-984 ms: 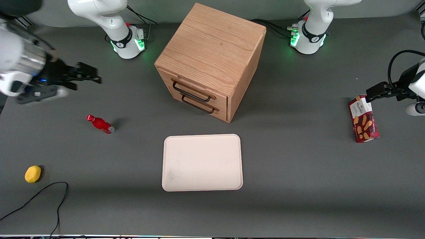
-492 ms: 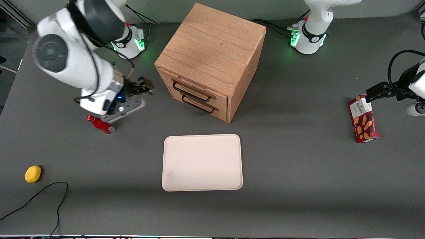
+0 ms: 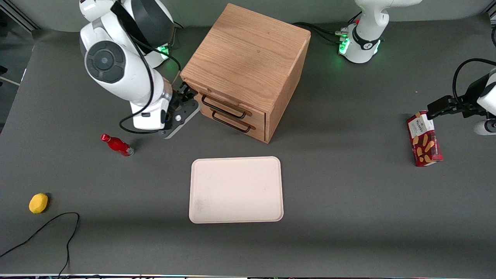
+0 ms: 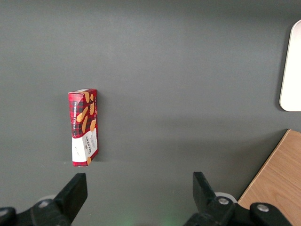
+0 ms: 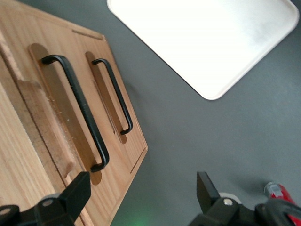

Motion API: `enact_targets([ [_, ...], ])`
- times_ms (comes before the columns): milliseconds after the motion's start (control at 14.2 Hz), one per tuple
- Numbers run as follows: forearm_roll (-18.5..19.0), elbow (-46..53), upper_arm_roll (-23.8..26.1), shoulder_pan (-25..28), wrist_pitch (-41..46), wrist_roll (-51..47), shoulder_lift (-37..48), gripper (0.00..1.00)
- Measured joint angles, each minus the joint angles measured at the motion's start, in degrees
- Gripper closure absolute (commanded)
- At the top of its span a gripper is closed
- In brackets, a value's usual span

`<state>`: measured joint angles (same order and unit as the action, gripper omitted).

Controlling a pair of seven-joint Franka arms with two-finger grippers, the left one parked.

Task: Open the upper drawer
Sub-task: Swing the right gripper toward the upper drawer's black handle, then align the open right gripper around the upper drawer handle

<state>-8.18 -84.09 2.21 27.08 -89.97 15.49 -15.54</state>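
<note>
The gripper (image 3: 188, 94) hovers with fingers spread, holding nothing, just beside the handle (image 3: 223, 107) end of the upper drawer (image 3: 228, 104). The drawer sits closed atop the lower drawer (image 3: 236, 124); its handle runs horizontally, facing the tray (image 3: 236, 190).

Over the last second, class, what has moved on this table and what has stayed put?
The gripper swung in from the working arm's end of the table to the cabinet's front corner, beside the upper drawer, fingers open, holding nothing. Both drawers remain shut; bottle, tray, lemon and biscuit box unmoved.
</note>
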Motion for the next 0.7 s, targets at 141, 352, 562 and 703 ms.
enact_targets([
  [141,-0.02,0.87,1.12,0.21,0.34,3.12,-1.62,0.00],
  [352,-1.72,2.75,2.02,0.34,1.24,8.36,-4.71,0.00],
  [562,-8.06,4.43,1.84,-0.32,1.27,9.24,-7.93,0.00],
  [703,-10.96,5.70,1.81,-1.32,2.21,10.16,-9.85,0.00],
])
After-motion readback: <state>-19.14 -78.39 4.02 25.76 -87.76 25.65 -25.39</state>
